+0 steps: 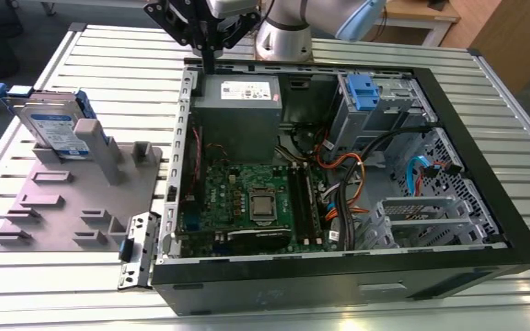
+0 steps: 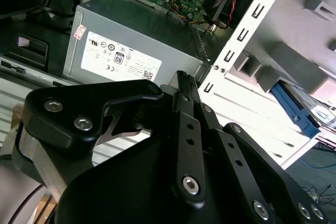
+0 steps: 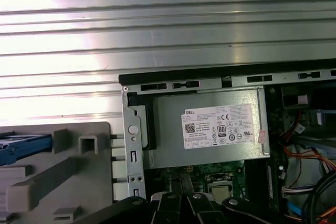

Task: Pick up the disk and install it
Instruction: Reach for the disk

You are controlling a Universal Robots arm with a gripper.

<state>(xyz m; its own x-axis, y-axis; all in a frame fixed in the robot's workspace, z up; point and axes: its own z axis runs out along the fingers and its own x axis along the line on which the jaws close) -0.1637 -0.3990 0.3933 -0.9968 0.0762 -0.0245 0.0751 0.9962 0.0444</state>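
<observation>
The disk (image 1: 56,129) is a silver drive with a white-and-blue label in blue rails. It stands on edge at the far end of the grey fixture (image 1: 63,210), on the exterior view's left. My gripper (image 1: 209,63) hangs above the back left corner of the open computer case (image 1: 339,276), well apart from the disk, its fingers shut together with nothing between them. In the second wrist view the gripper (image 2: 184,80) points towards the power supply (image 2: 131,40), and the disk's blue rail (image 2: 295,109) shows beyond the case wall. In the first wrist view a blue edge of the disk (image 3: 23,148) lies on the fixture.
Inside the case sit the grey power supply (image 1: 239,103), the green motherboard (image 1: 246,200), orange and black cables (image 1: 348,172), a blue bracket (image 1: 361,92) in the upper bay and a metal drive cage (image 1: 421,214). Everything rests on a slatted metal table (image 1: 108,62).
</observation>
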